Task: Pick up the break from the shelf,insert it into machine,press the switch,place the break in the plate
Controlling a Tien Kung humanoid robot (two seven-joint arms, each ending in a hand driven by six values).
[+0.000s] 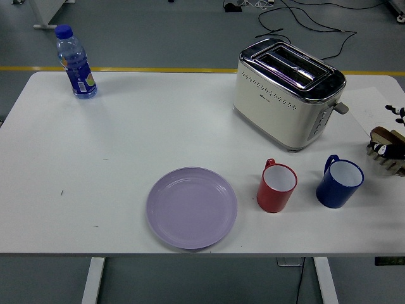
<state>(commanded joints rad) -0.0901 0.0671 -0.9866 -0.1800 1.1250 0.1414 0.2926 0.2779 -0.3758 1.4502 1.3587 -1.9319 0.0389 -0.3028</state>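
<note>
A cream and chrome toaster [288, 94] stands at the back right of the table, both slots on top showing dark. At the right edge a small wooden rack [387, 162] holds a brown bread slice [381, 133]. Only small black parts of my right hand [391, 131] show there, above and beside the bread and right against it; the rest is cut off by the picture's edge. A lilac plate [192, 207] lies near the front edge, left of centre. My left hand is out of view.
A red mug [276, 186] and a blue mug [339, 182] stand in front of the toaster, between the plate and the rack. At the table's far left corner stands a blue water bottle [75, 62]. Cables lie on the floor behind.
</note>
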